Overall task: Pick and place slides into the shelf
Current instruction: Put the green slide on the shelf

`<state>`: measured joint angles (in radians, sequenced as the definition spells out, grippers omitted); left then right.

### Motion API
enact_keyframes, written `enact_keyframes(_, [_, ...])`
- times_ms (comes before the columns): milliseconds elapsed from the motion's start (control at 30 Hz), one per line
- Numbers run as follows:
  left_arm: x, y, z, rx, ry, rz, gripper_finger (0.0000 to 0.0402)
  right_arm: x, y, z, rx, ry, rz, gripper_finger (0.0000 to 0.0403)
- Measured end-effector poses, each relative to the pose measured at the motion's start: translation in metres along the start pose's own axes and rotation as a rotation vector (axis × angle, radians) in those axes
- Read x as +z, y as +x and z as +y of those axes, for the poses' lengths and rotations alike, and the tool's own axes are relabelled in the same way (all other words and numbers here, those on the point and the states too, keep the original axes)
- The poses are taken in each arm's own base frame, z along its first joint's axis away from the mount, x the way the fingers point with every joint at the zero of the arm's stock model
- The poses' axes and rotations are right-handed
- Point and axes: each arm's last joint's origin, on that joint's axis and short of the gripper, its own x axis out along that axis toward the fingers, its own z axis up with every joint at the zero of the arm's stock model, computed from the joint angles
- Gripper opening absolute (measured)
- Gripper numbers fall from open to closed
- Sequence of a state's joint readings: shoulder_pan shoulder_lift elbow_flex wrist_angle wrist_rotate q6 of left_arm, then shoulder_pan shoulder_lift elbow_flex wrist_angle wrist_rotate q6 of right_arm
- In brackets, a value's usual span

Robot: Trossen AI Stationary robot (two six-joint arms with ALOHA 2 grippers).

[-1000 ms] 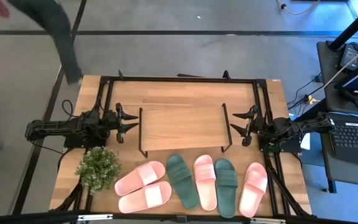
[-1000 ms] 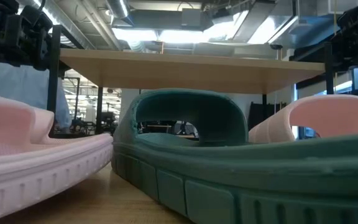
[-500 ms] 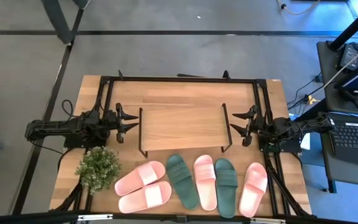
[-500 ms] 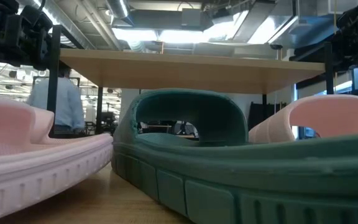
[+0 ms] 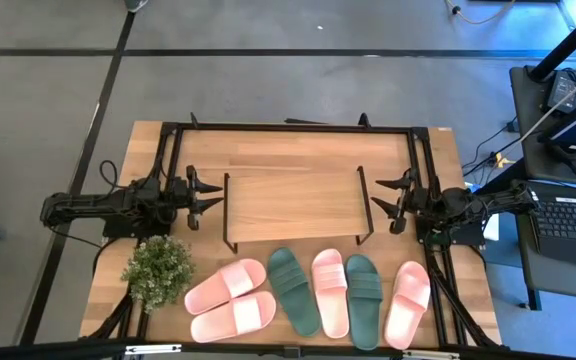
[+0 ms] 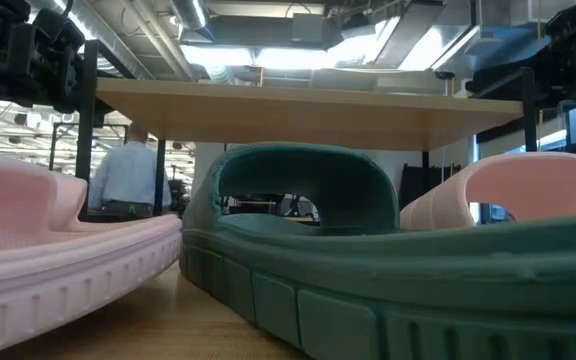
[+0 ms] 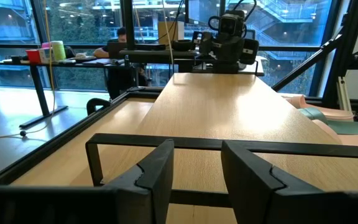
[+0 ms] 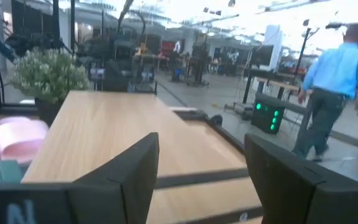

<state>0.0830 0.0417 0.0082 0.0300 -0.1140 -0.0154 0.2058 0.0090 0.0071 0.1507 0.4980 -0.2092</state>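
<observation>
The shelf [image 5: 293,205], a light plank on thin black wire legs, stands at the table's middle. Several slides lie sole-down in a row along the near edge: two pink ones [image 5: 226,283] [image 5: 233,317] stacked side by side at the left, then a green one [image 5: 294,290], a pink one [image 5: 329,292], a green one [image 5: 364,298] and a pink one [image 5: 408,303]. My left gripper [image 5: 208,196] hovers open just left of the shelf. My right gripper [image 5: 383,197] hovers open just right of it. Each points level at the shelf's end and touches nothing.
A small potted plant [image 5: 158,268] stands near the left front corner beside the pink slides. A black frame [image 5: 288,127] runs around the table's far half. In the low view, slides [image 6: 368,270] fill the foreground under the shelf top [image 6: 308,105]. A person [image 8: 337,87] walks in the room beyond.
Neither the arms nor the slides have visibly moved. A person who was beyond the table's far left corner has walked out of the high view and crosses the background of the low view.
</observation>
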Motion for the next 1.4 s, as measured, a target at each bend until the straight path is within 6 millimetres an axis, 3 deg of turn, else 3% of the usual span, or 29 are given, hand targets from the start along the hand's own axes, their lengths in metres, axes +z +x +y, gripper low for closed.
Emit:
enact_keyframes(467, [0.0, 0.0, 0.0, 0.0, 0.0, 0.0, 0.0128, 0.026, -0.003, -0.006, -0.049, -0.07, -0.209, 0.0236])
enact_keyframes(667, [0.0, 0.0, 0.0, 0.0, -0.007, 0.0, 0.0127, 0.054, -0.002, -0.009, 0.012, -0.174, -0.257, 0.0236])
enact_keyframes(867, [0.0, 0.0, 0.0, 0.0, 0.0, 0.0, 0.0128, 0.098, 0.015, -0.003, 0.153, -0.305, -0.18, 0.0236])
enact_keyframes(1000, [0.0, 0.0, 0.0, 0.0, 0.025, -0.001, 0.0128, 0.132, 0.043, 0.014, 0.211, -0.386, -0.032, 0.0236])
enact_keyframes(1200, [0.0, 0.0, 0.0, 0.0, 0.052, -0.001, 0.0128, 0.167, 0.085, 0.054, 0.202, -0.608, 0.334, 0.0236])
enact_keyframes(1400, [0.0, 0.0, 0.0, 0.0, 0.044, -0.001, 0.0128, 0.182, 0.095, 0.106, 0.319, -0.494, 0.579, 0.0236])
